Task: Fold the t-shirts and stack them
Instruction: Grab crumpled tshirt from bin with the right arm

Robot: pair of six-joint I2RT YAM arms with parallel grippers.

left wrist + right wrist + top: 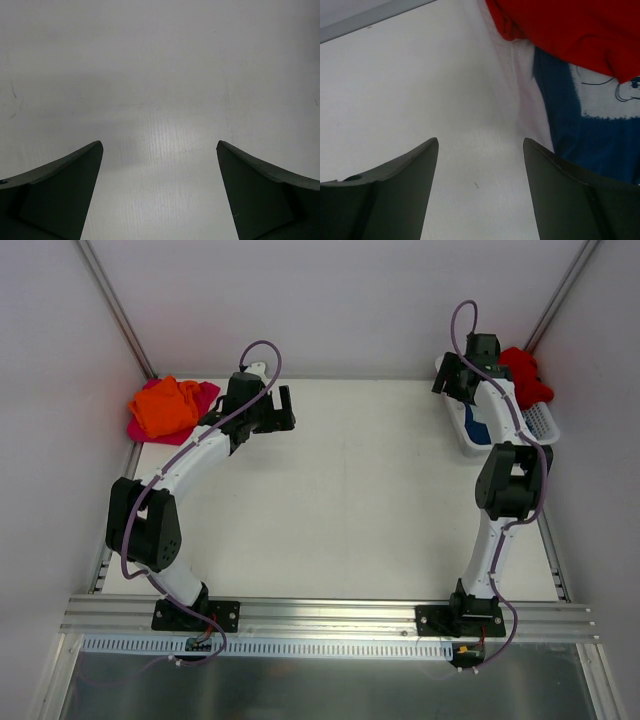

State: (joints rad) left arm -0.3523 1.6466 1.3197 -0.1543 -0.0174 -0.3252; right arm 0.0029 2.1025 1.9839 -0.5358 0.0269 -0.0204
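Note:
An orange t-shirt (165, 407) lies crumpled on a magenta-pink t-shirt (207, 392) at the table's back left corner. My left gripper (282, 412) is open and empty just right of that pile, and its wrist view (160, 150) shows only bare table between the fingers. A red t-shirt (525, 375) and a blue-and-white t-shirt (478, 425) lie in the white mesh basket (543, 426) at the back right. My right gripper (452, 380) is open and empty beside them. In its wrist view (480, 145) the red t-shirt (570, 25) and blue-and-white t-shirt (590, 135) lie to the right. No plain white t-shirt shows clearly.
White walls with metal corner posts close in the table on the left, back and right. An aluminium rail (330, 615) runs along the near edge under both arm bases. A pale strip (517, 85) borders the shirts; I cannot tell whether it is basket or cloth.

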